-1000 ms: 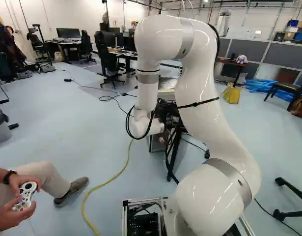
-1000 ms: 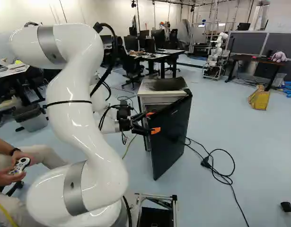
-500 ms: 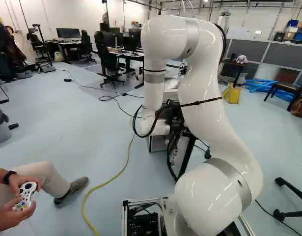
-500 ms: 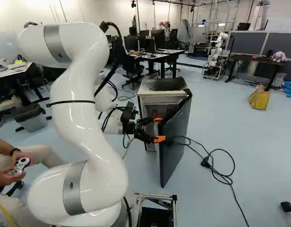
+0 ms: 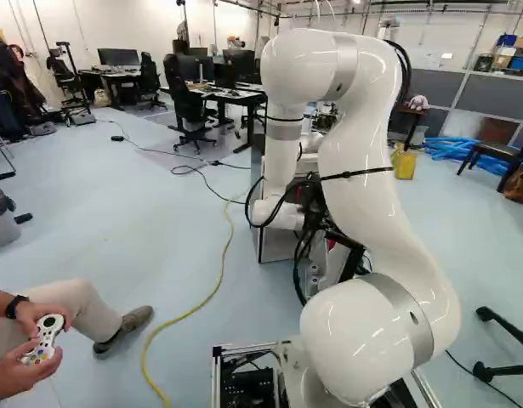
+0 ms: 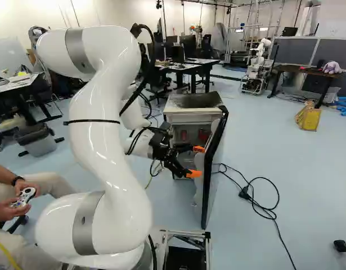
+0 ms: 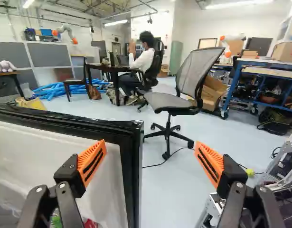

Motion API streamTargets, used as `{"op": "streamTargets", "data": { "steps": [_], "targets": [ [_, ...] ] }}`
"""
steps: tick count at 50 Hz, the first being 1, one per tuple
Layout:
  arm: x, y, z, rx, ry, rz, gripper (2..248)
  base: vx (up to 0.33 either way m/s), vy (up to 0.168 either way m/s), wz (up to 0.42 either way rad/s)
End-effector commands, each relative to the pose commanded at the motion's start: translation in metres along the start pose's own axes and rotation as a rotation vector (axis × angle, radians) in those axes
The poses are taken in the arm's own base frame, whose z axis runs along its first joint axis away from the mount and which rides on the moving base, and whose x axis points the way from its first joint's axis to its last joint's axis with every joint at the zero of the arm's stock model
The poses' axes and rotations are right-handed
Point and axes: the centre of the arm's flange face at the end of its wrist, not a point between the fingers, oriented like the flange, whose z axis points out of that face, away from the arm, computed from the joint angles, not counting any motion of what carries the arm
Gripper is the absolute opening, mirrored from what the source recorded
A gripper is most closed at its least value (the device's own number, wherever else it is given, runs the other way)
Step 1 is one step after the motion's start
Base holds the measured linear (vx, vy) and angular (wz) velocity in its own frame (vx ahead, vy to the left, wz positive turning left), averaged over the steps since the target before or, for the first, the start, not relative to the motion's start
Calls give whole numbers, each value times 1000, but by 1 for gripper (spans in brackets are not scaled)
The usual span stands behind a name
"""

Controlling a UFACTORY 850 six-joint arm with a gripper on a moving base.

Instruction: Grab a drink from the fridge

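Centrally in the right base view, a small pale fridge with a dark top (image 6: 192, 115) was seen with its black-framed, white-lined door (image 6: 207, 169) swung open toward the robot. The black two-finger gripper with orange pads (image 6: 196, 162) was held in front of the opening, by the inner side of the door, with its fingers set wide apart and nothing clasped between them; whether the door was touched could not be told. In the wrist view, the door's upright edge was shown between the fingers, with one finger over the white lining. Small red items, possibly drinks (image 6: 184, 135), were seen inside the fridge, and a partly hidden red item (image 7: 90, 223) was seen low by the door's lining; neither could be identified surely. Ahead of the gripper, beyond the door, a grey mesh office chair on a black wheeled base (image 7: 172, 100) was shown. A loose black cable (image 6: 263, 209) was spread on the floor right of the fridge in the right base view, and a yellow bag (image 6: 309, 118) was placed near its right edge. Left of the fridge in the left base view, a long yellow cable (image 5: 201, 304) was laid.
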Motion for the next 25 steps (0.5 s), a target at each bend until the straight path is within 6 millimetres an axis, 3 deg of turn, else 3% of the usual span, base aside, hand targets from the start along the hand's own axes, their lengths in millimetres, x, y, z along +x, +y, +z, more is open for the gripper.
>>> {"op": "streamTargets", "data": {
  "steps": [25],
  "targets": [
    [15, -59, 38, -129, -33, 127, 247, 0, 0, 0]
  ]
}}
